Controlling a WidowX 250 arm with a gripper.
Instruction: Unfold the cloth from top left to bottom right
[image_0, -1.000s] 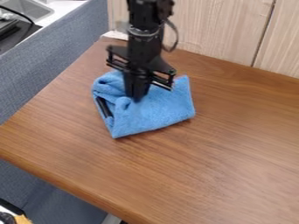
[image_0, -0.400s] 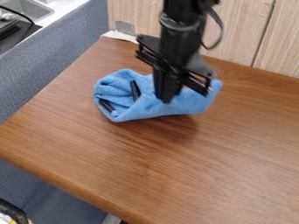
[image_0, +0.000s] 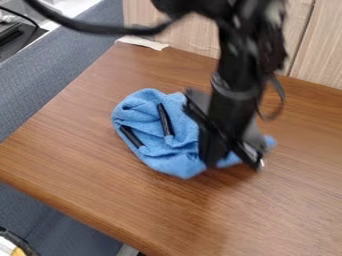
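The gripper (image_0: 212, 161) is pointing down over the right part of the blue cloth (image_0: 148, 117), shut on the cloth. Bunched and rumpled, the cloth lies around the middle-left of the table, its lower part drawn toward the gripper. Some blue also shows to the right of the gripper, partly hidden behind it. Two black stick-like objects rest on the cloth's left half, one upper (image_0: 165, 119) and one lower-left (image_0: 131, 136).
The brown wooden table (image_0: 87, 165) has a rounded front-left edge. Behind it stands a light wood panel (image_0: 320, 55), with a pale strip (image_0: 143, 43) at the back corner. A blue-grey divider (image_0: 47, 80) runs along the left.
The gripper has moved right and toward the front, pulling the cloth along. The cloth has opened out on its left, and the upper black stick, hidden at first, has come into sight.
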